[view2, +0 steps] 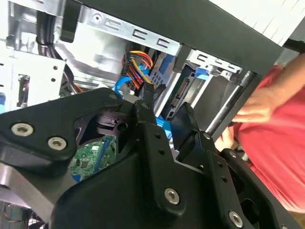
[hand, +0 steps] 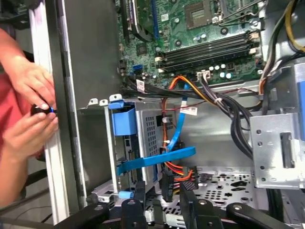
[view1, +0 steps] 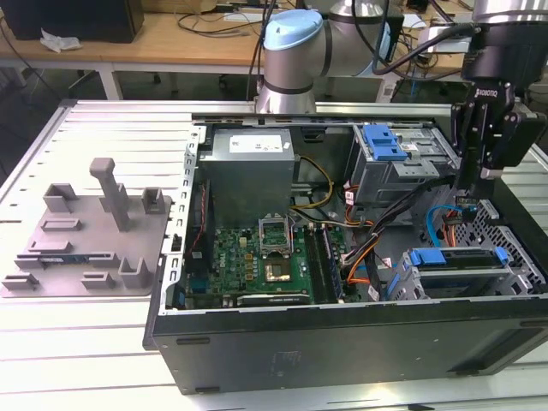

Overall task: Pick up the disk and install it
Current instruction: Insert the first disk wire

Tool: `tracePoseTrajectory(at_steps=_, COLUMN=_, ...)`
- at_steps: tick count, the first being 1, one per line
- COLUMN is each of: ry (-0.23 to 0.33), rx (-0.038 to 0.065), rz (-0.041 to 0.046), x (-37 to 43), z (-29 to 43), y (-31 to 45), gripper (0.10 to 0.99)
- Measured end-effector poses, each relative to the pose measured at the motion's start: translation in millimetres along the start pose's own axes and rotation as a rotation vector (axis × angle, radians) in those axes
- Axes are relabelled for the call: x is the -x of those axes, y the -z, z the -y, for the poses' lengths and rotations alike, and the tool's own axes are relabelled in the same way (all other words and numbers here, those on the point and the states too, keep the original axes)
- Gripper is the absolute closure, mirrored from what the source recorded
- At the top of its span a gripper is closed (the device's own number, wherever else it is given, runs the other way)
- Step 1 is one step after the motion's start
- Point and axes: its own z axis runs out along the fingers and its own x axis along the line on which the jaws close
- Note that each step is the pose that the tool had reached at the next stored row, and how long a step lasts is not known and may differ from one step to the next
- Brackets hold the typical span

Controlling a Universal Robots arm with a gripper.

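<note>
The tool [view1: 467, 190] hangs over the corner of the open computer box [view1: 342, 342] on the exterior view's right. Its two fingers [hand: 139, 195] stand apart with nothing pinched between them, so the tool is open and holds nothing.

The disk [view1: 462, 272] is not in the tool; it stands on edge in a slot low in that same corner, with its blue frame around it. In the first wrist view the end of the disk [hand: 127, 143] shows just past the fingers. I cannot tell if it is pushed all the way in.

A few things could go wrong from here:

- **Wires:** a blue wire [hand: 157, 157] and some orange wires [hand: 186, 86] run right by the fingers, and a black plug [hand: 167, 183] sits in line with the gap between them. If the tool goes down or sideways, a finger could hook a wire and pull it out.
- **Metal walls:** the slot has thin metal walls close on both sides. A small slip could bang the tool on the metal, or push the disk in crooked so it jams.
- **Hands:** a person's hands [hand: 28, 133] are just outside the wall of the box, near the tool, holding some small dark thing. If the arm swings that way it could hit them, and if the hands shake the box, the tool may miss its spot.
</note>
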Motion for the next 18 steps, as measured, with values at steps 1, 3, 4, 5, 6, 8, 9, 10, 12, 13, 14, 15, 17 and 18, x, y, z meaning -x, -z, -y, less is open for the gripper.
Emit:
tracePoseTrajectory(at_steps=1, ry=0.0, rx=0.0, rz=-0.0001, x=0.0, z=0.0, y=0.0, gripper=0.671)
tracePoseTrajectory(at_steps=3, ry=0.0, rx=0.0, rz=-0.0001, x=0.1, z=0.1, y=0.0, gripper=0.671)
tracePoseTrajectory(at_steps=4, ry=0.0, rx=0.0, rz=-0.0028, x=0.8, z=0.0, y=-0.4, gripper=0.671)
tracePoseTrajectory(at_steps=5, ry=0.0, rx=-0.003, rz=-0.0132, x=1.7, z=-0.1, y=-0.2, gripper=0.671)
tracePoseTrajectory(at_steps=6, ry=-0.002, rx=-0.007, rz=-0.0234, x=2.6, z=-0.2, y=0.2, gripper=0.671)
tracePoseTrajectory(at_steps=8, ry=-0.008, rx=-0.016, rz=-0.0398, x=5.0, z=-0.5, y=0.3, gripper=0.671)
tracePoseTrajectory(at_steps=9, ry=-0.008, rx=-0.016, rz=-0.0408, x=7.0, z=-0.8, y=-0.3, gripper=0.671)
tracePoseTrajectory(at_steps=10, ry=-0.009, rx=-0.016, rz=-0.0411, x=8.7, z=-1.1, y=-1.0, gripper=0.671)
tracePoseTrajectory(at_steps=12, ry=-0.013, rx=-0.014, rz=-0.0419, x=11.3, z=-1.3, y=-2.8, gripper=0.671)
tracePoseTrajectory(at_steps=13, ry=-0.023, rx=-0.01, rz=-0.0456, x=11.9, z=-1.4, y=-3.9, gripper=0.671)
tracePoseTrajectory(at_steps=14, ry=-0.032, rx=-0.009, rz=-0.0569, x=12.2, z=-1.4, y=-4.4, gripper=0.671)
tracePoseTrajectory(at_steps=15, ry=-0.04, rx=-0.008, rz=-0.0671, x=12.4, z=-1.4, y=-4.8, gripper=0.671)
tracePoseTrajectory(at_steps=17, ry=-0.052, rx=-0.006, rz=-0.0822, x=12.8, z=-1.5, y=-5.6, gripper=0.671)
tracePoseTrajectory(at_steps=18, ry=-0.054, rx=-0.006, rz=-0.0861, x=13.8, z=-1.6, y=-6.2, gripper=0.671)
